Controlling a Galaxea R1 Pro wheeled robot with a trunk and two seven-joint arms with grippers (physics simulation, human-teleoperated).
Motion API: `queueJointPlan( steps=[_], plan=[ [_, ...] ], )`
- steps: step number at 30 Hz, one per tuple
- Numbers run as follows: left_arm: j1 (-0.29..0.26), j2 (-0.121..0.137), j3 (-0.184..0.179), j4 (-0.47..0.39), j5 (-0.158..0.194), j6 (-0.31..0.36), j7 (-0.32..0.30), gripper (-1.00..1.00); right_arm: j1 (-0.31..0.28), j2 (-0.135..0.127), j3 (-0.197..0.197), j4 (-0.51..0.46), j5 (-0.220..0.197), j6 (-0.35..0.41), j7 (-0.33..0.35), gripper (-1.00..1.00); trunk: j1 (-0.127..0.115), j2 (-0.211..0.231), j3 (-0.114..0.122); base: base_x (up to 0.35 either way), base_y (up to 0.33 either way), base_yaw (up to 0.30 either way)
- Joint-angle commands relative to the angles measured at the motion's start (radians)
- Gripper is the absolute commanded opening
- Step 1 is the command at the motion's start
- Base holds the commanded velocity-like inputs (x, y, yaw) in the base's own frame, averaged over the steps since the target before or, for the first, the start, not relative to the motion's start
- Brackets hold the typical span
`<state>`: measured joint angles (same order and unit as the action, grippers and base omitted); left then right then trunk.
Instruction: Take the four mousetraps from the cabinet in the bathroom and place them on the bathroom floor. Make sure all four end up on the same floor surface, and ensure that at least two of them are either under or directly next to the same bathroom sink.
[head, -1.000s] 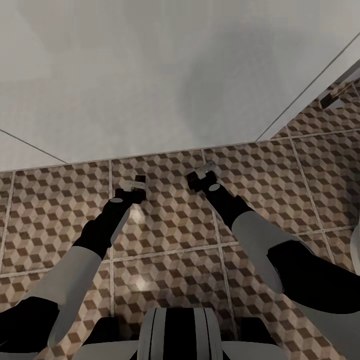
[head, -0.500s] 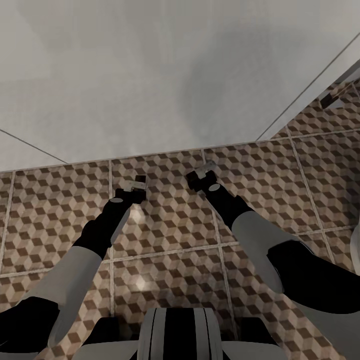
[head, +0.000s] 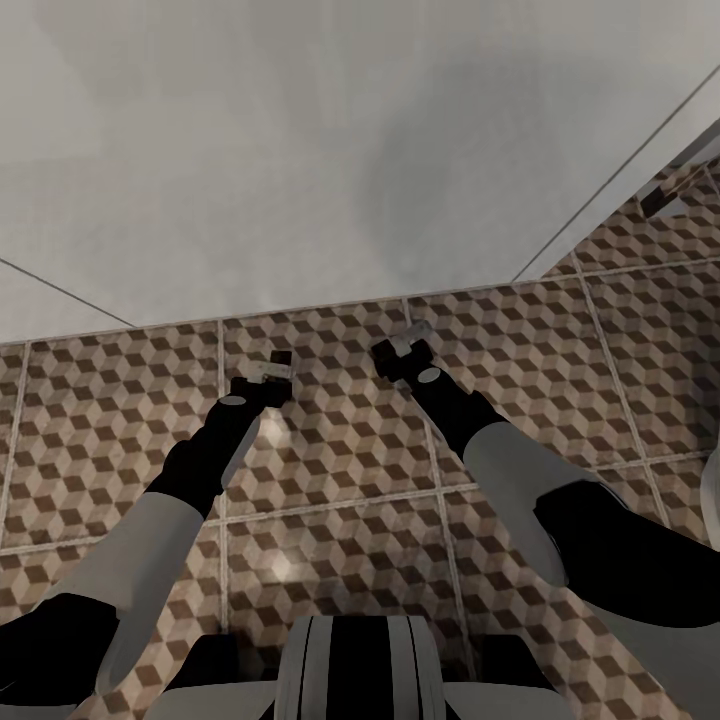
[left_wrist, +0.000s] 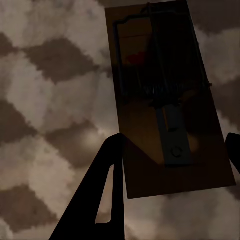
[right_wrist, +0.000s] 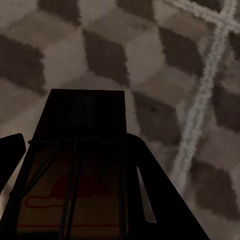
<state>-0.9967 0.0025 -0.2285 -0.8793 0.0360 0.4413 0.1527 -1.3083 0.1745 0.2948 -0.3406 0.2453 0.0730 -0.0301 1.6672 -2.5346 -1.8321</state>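
Both arms reach down to the cube-patterned bathroom floor (head: 330, 470) close to the wall. My left gripper (head: 275, 370) is shut on a brown wooden mousetrap (left_wrist: 160, 100) with dark wire and a red spot; its fingers (left_wrist: 107, 185) press the board's side edges just above the tiles. A second mousetrap (right_wrist: 80, 165) is clamped the same way in my right gripper (head: 400, 352), its board lying between the dark fingers (right_wrist: 145, 190). I cannot tell whether either board touches the tiles. The cabinet is out of view.
A plain grey-white wall (head: 300, 150) rises just beyond both grippers. At the right the patterned floor runs on past a wall corner (head: 650, 250). A white rounded object (head: 712, 500) cuts in at the right edge. My own base (head: 350, 660) is at the bottom.
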Motion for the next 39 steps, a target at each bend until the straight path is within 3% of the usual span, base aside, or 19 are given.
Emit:
queueJointPlan(
  steps=[1,39],
  plan=[
    [0.000,0.001,-0.003,-0.001,0.003,0.005,0.007,-1.00,0.000,0.000,0.003,-0.001,0.009,0.006,-0.004,-1.00,0.000,0.000,0.000,0.000,0.000,0.000],
    [0.000,-0.004,-0.005,0.014,0.002,0.005,0.007,-1.00,0.000,0.000,0.003,0.012,0.011,0.002,-0.004,-1.00,0.000,0.000,0.000,0.000,0.000,0.000]
  ],
)
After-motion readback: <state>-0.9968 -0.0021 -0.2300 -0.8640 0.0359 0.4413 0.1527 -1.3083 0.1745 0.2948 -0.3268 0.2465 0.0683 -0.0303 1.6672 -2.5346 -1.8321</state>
